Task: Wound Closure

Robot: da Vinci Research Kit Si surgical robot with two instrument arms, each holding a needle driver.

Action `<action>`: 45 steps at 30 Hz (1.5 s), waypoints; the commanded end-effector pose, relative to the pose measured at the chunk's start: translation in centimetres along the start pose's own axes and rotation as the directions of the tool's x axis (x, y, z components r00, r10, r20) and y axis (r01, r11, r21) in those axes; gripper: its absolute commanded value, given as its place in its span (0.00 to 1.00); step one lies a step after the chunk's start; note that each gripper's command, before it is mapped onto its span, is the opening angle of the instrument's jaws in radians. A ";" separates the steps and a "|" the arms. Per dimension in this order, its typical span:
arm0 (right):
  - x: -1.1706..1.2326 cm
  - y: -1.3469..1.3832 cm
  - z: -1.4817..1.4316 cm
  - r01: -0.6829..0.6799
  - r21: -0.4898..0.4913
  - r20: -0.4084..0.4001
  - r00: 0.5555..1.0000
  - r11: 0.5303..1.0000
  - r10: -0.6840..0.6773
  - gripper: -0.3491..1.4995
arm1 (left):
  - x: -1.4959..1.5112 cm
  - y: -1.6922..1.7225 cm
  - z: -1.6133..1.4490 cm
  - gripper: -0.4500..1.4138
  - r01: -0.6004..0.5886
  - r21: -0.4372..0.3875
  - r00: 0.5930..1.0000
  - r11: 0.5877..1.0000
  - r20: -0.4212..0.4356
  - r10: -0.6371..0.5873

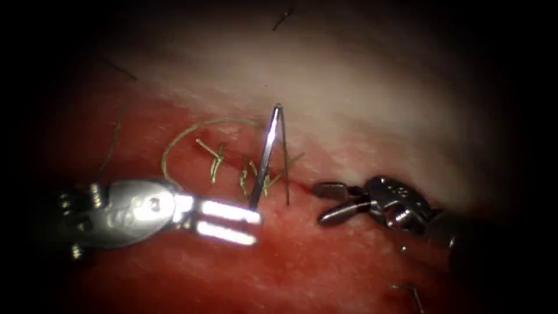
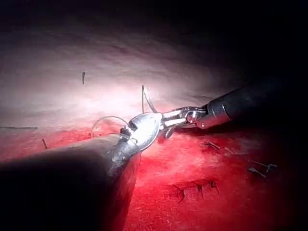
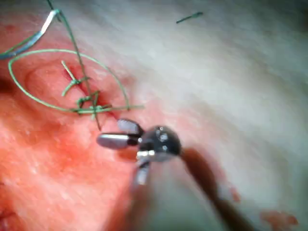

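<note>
Steel curved needle [image 1: 266, 154] standing clear of the tissue [image 1: 360, 104]; my left tool [image 1: 256, 224] is clamping its lower end, at 12 o'clock of the jaw tips. Right tool [image 1: 325, 203] is waiting apart-jawed, empty, at 3 o'clock of the cut [image 1: 250, 168], clear of the slack thread [image 1: 180, 136] loop.

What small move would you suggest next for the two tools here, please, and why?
Probably bring the right tool, jaws open and empty, toward the needle. The left tool holds the needle near one end, standing free above the tissue over the cut.
</note>
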 end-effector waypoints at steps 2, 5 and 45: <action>-0.04 -0.06 0.21 0.081 -0.050 -0.023 0.996 0.995 -0.082 0.75 | -0.01 0.06 0.07 0.00 0.000 -0.009 1.000 1.000 -0.003 0.000; -0.04 -0.05 0.27 0.107 -0.075 -0.023 0.994 0.991 -0.109 0.76 | -0.02 0.10 0.05 0.00 -0.002 -0.010 1.000 1.000 -0.002 0.002; -0.17 -1.07 0.31 0.128 0.035 -0.006 0.992 0.991 -0.127 0.00 | -0.43 -0.01 -0.19 0.00 0.022 -0.043 1.000 0.999 0.001 -0.022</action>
